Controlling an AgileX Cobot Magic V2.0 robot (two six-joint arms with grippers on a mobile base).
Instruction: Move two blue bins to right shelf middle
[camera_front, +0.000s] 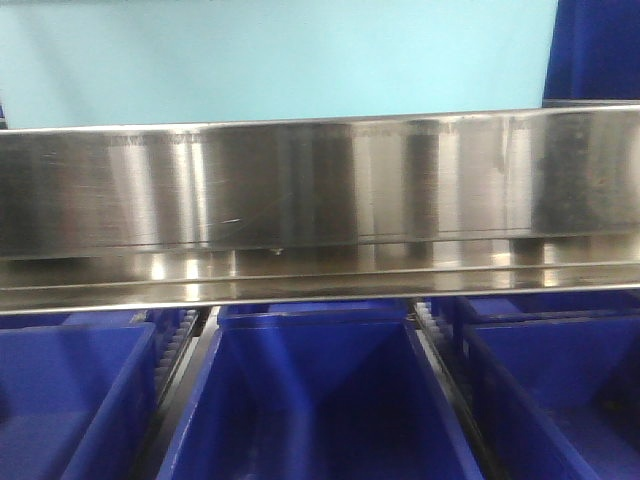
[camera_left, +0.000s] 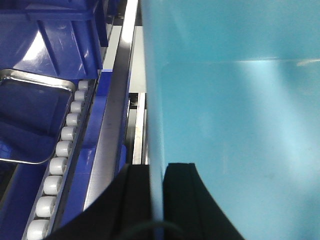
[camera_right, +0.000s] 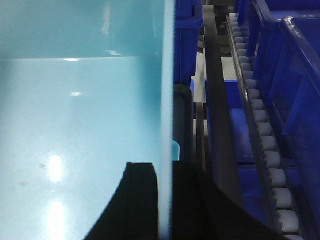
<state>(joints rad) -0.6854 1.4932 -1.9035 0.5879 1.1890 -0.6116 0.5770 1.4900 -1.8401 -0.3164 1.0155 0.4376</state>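
Left gripper and right gripper each clamp a side wall of the pale turquoise plastic bin.
Black fingers sit closed on both faces of the thin wall in each wrist view. The bin shows above the brushed stainless-steel shelf rail, with dark blue plastic bins in the row beneath and white roller tracks beside them.

**A:** What shows of the robot itself?

**B:** Only its fingers. In the left wrist view, the left gripper has two matt black fingers. They are flat-sided, and their outer edges curve outward toward the base. The turquoise bin's rim arcs across them at the bottom edge.

**A:** And the other side?

**B:** The right gripper has fingers of the same kind: black, smooth-faced, with a curved outer edge.
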